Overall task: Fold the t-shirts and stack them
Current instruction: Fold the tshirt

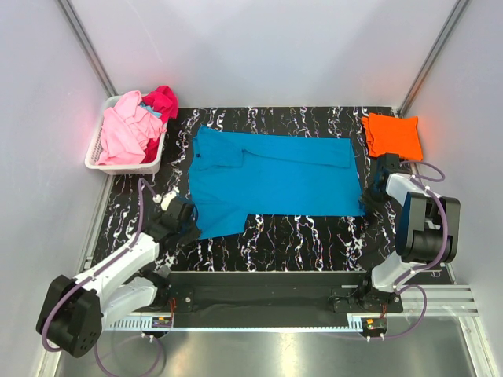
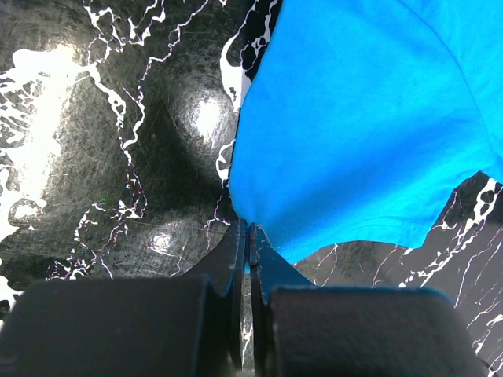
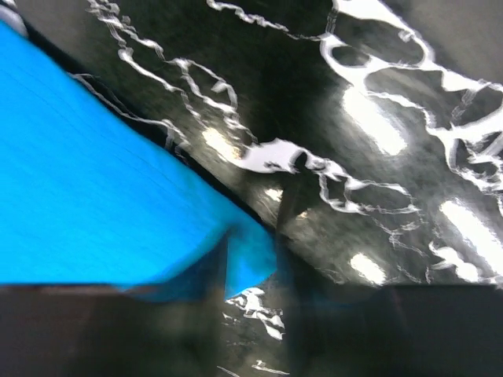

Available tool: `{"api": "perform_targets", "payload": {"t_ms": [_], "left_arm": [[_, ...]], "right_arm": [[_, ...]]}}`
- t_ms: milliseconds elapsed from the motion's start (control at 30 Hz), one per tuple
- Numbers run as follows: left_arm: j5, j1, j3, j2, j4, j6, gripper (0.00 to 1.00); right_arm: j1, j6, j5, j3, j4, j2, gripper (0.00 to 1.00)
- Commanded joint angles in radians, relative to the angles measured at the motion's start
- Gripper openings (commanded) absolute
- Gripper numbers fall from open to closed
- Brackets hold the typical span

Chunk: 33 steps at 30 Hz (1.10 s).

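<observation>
The turquoise t-shirt (image 1: 267, 179) lies spread flat on the black marbled table. My left gripper (image 1: 179, 217) is at its near left corner. In the left wrist view the left gripper (image 2: 249, 229) is shut, pinching the edge of the turquoise t-shirt (image 2: 361, 126). My right gripper (image 1: 375, 193) is at the shirt's near right corner. The right wrist view is blurred. There the right gripper (image 3: 253, 253) is nearly shut and closing, with the shirt's corner (image 3: 250, 258) between the fingers. The orange t-shirt (image 1: 391, 135) lies folded at the back right. The pink t-shirt (image 1: 126, 129) and the magenta t-shirt (image 1: 162, 101) are bunched up in the basket.
A white slatted basket (image 1: 96, 153) stands at the back left, beside the left wall. White walls close in the back and both sides. A bare strip of table (image 1: 299, 239) runs between the shirt and the arm bases.
</observation>
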Motion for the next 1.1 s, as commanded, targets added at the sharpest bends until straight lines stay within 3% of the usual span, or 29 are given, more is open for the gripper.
{"api": "perform_targets", "payload": {"t_ms": [0, 67, 600, 833, 1067], "left_arm": [[-0.026, -0.007, 0.033, -0.014, -0.002, -0.004, 0.0], [-0.031, -0.007, 0.032, -0.032, -0.009, -0.013, 0.0], [-0.08, -0.021, 0.044, -0.189, -0.141, -0.063, 0.0], [-0.092, -0.024, 0.072, -0.255, -0.19, -0.073, 0.0], [-0.152, -0.025, 0.176, -0.201, -0.193, -0.071, 0.0]], "right_arm": [[0.0, 0.03, -0.07, -0.042, 0.049, 0.062, 0.16], [0.0, 0.03, -0.07, -0.044, 0.044, 0.051, 0.0], [0.0, 0.058, 0.045, -0.103, -0.059, -0.154, 0.0], [0.0, 0.059, 0.028, -0.096, -0.088, -0.245, 0.0], [0.0, 0.056, -0.043, -0.038, -0.112, -0.277, 0.0]]}}
